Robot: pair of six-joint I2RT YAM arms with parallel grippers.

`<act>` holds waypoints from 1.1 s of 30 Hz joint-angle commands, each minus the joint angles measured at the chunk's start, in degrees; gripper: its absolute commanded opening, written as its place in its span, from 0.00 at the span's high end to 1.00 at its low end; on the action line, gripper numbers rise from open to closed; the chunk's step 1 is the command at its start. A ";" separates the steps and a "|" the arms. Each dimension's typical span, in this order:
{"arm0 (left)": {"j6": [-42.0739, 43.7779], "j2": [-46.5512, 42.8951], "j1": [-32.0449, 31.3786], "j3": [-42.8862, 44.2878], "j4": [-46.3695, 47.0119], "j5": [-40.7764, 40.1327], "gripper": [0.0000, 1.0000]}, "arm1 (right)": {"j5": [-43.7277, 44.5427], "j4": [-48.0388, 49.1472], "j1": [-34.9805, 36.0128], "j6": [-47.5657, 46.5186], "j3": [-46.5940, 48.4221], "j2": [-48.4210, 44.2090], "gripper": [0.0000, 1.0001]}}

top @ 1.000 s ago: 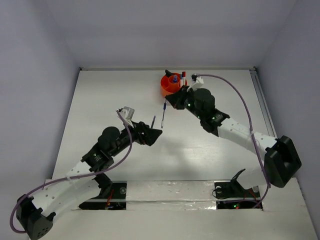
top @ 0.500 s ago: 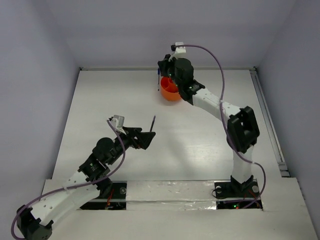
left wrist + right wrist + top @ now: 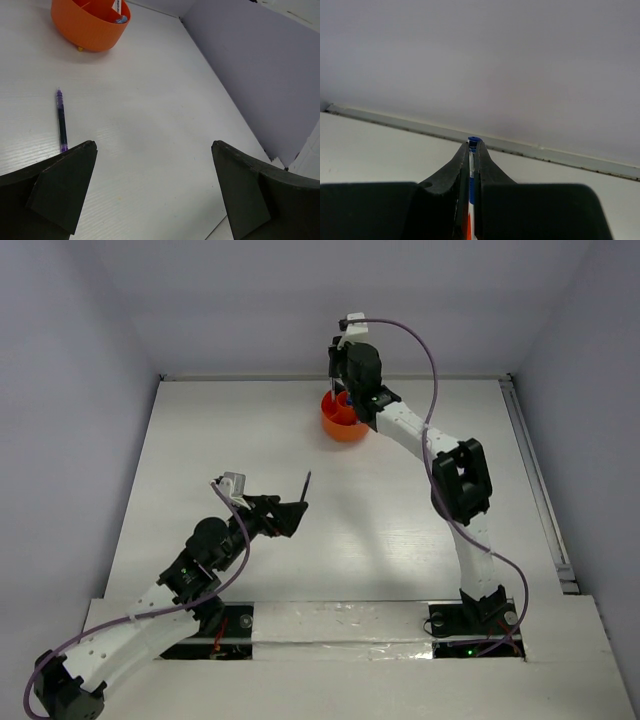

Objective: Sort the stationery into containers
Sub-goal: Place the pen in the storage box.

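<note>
The orange tub [image 3: 343, 423] stands at the back of the table. It also shows in the left wrist view [image 3: 90, 25], with a white pen and a small blue-capped item inside. My right gripper [image 3: 346, 392] hangs right over the tub. In the right wrist view the right gripper [image 3: 474, 148] is shut on a blue-and-white pen [image 3: 473, 142] that stands upright between its fingers. A dark blue-purple pen [image 3: 306, 484] lies on the table, also seen in the left wrist view [image 3: 61, 120]. My left gripper [image 3: 296, 507] is open and empty just in front of it, as the left wrist view [image 3: 152, 147] confirms.
A white wall [image 3: 340, 310] rises close behind the tub. The table's right edge has a raised rail [image 3: 535, 480]. A grey side wall [image 3: 260, 65] shows to the right in the left wrist view.
My right gripper moved with the blue pen to a spot above the tub. My left arm drew back a little and stayed open.
</note>
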 commanded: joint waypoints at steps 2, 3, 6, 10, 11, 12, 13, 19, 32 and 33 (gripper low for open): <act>0.24 0.24 0.11 0.08 3.52 -1.33 0.01 | -0.32 2.38 -0.86 -1.80 3.38 2.35 1.00; 0.15 0.15 0.11 -0.01 3.43 -1.42 0.01 | -0.93 2.90 -0.86 -1.80 2.42 2.44 1.00; 0.33 0.06 0.11 -0.01 3.70 -1.86 0.01 | -2.25 4.13 -0.86 -1.80 0.22 2.27 1.00; 0.33 0.59 0.11 0.16 3.87 -1.86 0.01 | -3.31 5.37 -0.86 -1.45 -2.86 2.00 1.00; 0.33 0.68 0.11 0.25 3.96 -1.77 0.01 | -3.40 5.28 -0.86 -1.36 -3.48 2.00 1.00; 0.33 0.77 0.11 0.16 4.05 -1.60 0.01 | -3.75 5.37 -0.86 -1.36 -3.74 1.83 1.00; 0.15 0.77 0.11 0.16 4.05 -1.60 0.01 | -4.01 5.46 -0.86 -1.53 -4.18 1.48 1.00; -0.46 0.85 0.11 -0.19 4.40 -1.07 0.01 | -5.68 5.54 -0.86 -3.82 -8.31 -0.81 1.00; -2.14 0.50 0.11 0.86 3.09 -0.45 0.01 | -10.08 3.62 -0.86 -4.88 -19.30 -10.83 0.67; -1.96 0.59 0.11 1.74 2.73 -0.71 0.01 | -10.52 2.83 -0.86 -4.61 -19.56 -11.35 0.56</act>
